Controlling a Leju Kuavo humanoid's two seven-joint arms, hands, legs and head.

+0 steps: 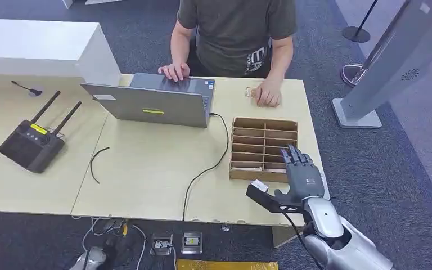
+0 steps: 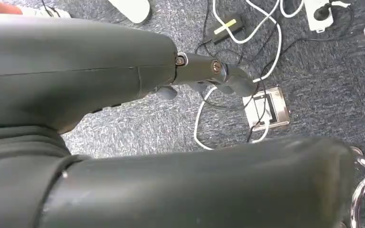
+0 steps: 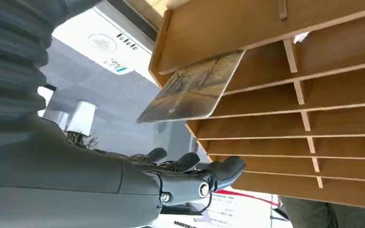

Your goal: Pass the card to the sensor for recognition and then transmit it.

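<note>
A wooden slotted rack (image 1: 264, 147) stands on the right part of the table. In the right wrist view a printed card (image 3: 195, 90) pokes out of one slot of the rack (image 3: 285, 80), free of any grip. My right hand (image 1: 301, 175) hovers over the rack's near right corner with its fingers (image 3: 190, 172) stretched out and apart, holding nothing. The card sits a short way off from those fingers. The sensor sits by the rack at the right edge of the table, and its white face (image 3: 100, 45) appears beyond the card. My left hand (image 2: 209, 73) hangs over the floor, holding nothing.
A person sits behind the table, one hand on a grey laptop (image 1: 157, 101), the other (image 1: 269, 93) resting by small cards near the rack. A black router (image 1: 32, 143) lies at the left. A laptop cable (image 1: 202, 169) crosses the table. Floor sockets and cables (image 2: 266, 109) lie below.
</note>
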